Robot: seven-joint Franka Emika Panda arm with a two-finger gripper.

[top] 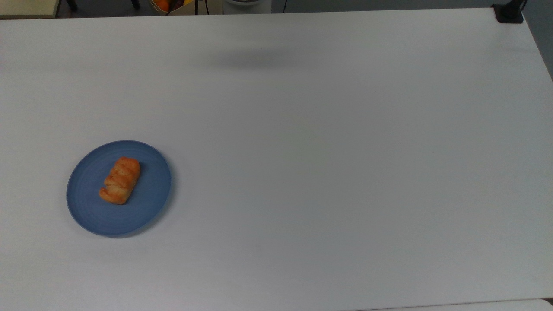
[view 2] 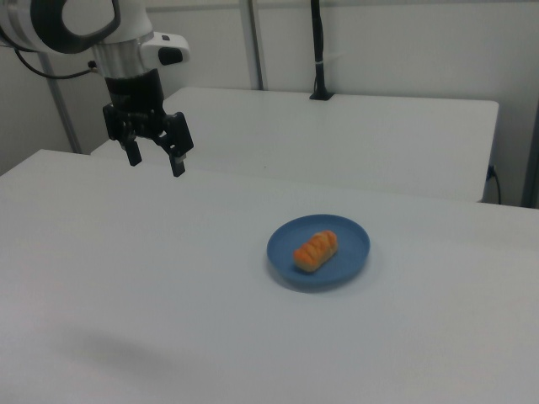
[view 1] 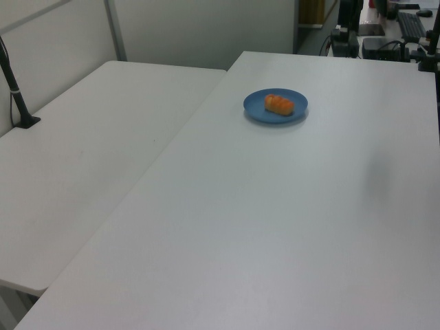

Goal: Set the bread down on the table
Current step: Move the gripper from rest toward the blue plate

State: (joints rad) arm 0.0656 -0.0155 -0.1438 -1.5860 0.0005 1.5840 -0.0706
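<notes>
The bread (top: 120, 180) (view 1: 279, 104) (view 2: 316, 250), a small golden-orange roll with scored ridges, lies on a round blue plate (top: 88, 207) (view 1: 256, 108) (view 2: 352, 244). The plate rests on the white table (top: 328, 164) (view 1: 275, 220) (view 2: 152, 286), toward the top view's left. My gripper (view 2: 156, 162) hangs open and empty high above the table, well to the right view's left of the plate, with nothing between its fingers.
A second white table (view 1: 89, 151) (view 2: 354, 135) adjoins this one. A black post with a base (view 1: 17, 89) (view 2: 318, 50) stands on it. A black mount (top: 509, 12) sits at the top view's upper right corner. Desk equipment (view 1: 385, 34) lies beyond the table's far end.
</notes>
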